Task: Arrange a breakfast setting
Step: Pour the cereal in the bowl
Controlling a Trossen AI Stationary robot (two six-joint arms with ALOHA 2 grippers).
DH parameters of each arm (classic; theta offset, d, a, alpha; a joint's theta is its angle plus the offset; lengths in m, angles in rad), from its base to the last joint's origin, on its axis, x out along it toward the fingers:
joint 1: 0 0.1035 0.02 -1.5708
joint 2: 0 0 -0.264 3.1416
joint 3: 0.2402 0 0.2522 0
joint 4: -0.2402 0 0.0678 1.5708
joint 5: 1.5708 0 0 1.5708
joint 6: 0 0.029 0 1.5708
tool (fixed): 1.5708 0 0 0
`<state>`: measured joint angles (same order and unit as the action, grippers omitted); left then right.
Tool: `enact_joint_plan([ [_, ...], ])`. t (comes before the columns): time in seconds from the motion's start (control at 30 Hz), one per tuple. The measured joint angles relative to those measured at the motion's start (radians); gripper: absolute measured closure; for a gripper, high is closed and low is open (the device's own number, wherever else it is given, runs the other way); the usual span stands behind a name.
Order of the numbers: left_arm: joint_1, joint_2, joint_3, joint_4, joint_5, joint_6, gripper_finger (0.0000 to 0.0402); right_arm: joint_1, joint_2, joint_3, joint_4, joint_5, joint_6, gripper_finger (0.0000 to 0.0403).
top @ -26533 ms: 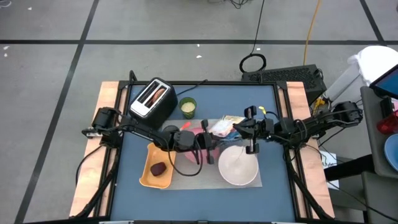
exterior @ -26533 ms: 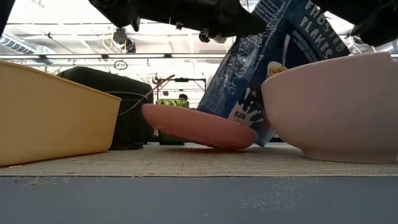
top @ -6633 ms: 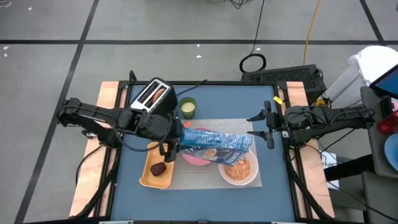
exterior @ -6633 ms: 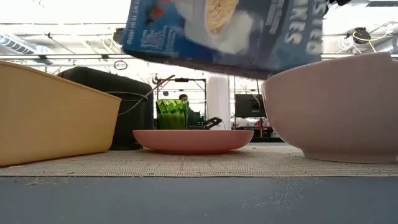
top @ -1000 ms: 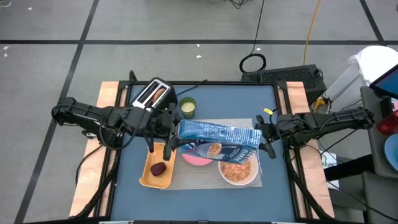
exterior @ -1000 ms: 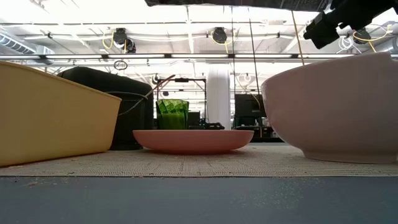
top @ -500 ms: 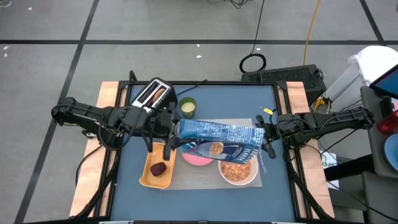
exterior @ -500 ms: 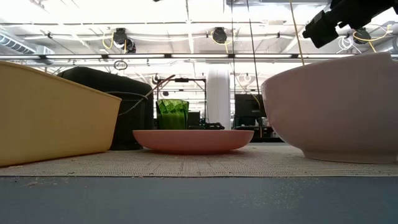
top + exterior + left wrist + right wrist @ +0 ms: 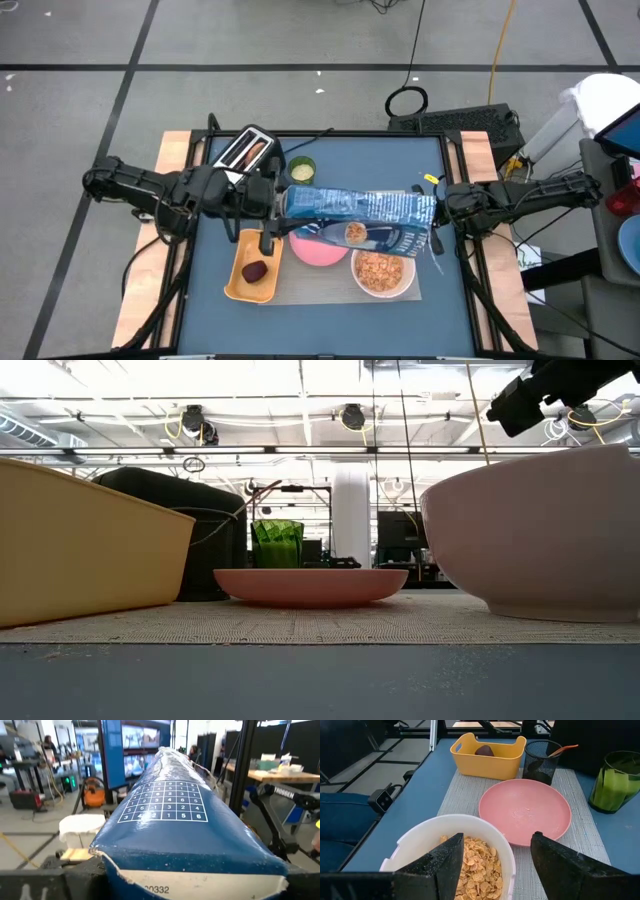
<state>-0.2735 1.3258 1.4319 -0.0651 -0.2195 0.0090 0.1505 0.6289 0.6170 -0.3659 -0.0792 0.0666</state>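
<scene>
A blue cereal bag [image 9: 355,208] hangs about level over the pink plate [image 9: 318,247] and the white bowl [image 9: 383,272], which is full of tan cereal [image 9: 480,857]. Both rest on the grey mat [image 9: 300,288]. My left gripper [image 9: 272,215] is shut on the bag's left end. At the bag's right end my right gripper [image 9: 497,840] stands open above the bowl, nothing between its fingers. The dark-red fruit [image 9: 254,270] lies in the yellow tray [image 9: 240,285]. A toasted bagel [image 9: 251,152] stands in the toaster's slot. My left gripper holds the cereal bag by its sealed end [image 9: 160,887], pinched between the two fingers [image 9: 75,880]. The fingers come in level from the table's left, in line with the bag's length. The bag reaches away from them toward the right, lifted clear of plate and bowl.
The black-and-silver toaster [image 9: 240,160] and a green cup [image 9: 302,172] stand at the far left. A black mesh cup [image 9: 542,767] with a slim handle [image 9: 560,749] sticking out stands beside the plate and the tray. Bare blue table lies along the near edge.
My left gripper has carried the bag a little toward the table's far edge. The bag stays about level, and its free end now reaches over my right gripper.
</scene>
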Motion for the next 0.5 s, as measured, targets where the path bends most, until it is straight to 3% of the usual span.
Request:
enact_joint_plan([
  [0.27,0.0,-0.004,0.0,0.131,-0.002,0.085,0.0163,0.0,0.0,0.0,0.117,0.004,-0.008,0.0181],
  [0.5,0.017,-0.004,0.0,0.291,-0.017,0.181,0.0163,0.0,0.042,-0.008,0.412,0.076,-0.097,0.0181],
])
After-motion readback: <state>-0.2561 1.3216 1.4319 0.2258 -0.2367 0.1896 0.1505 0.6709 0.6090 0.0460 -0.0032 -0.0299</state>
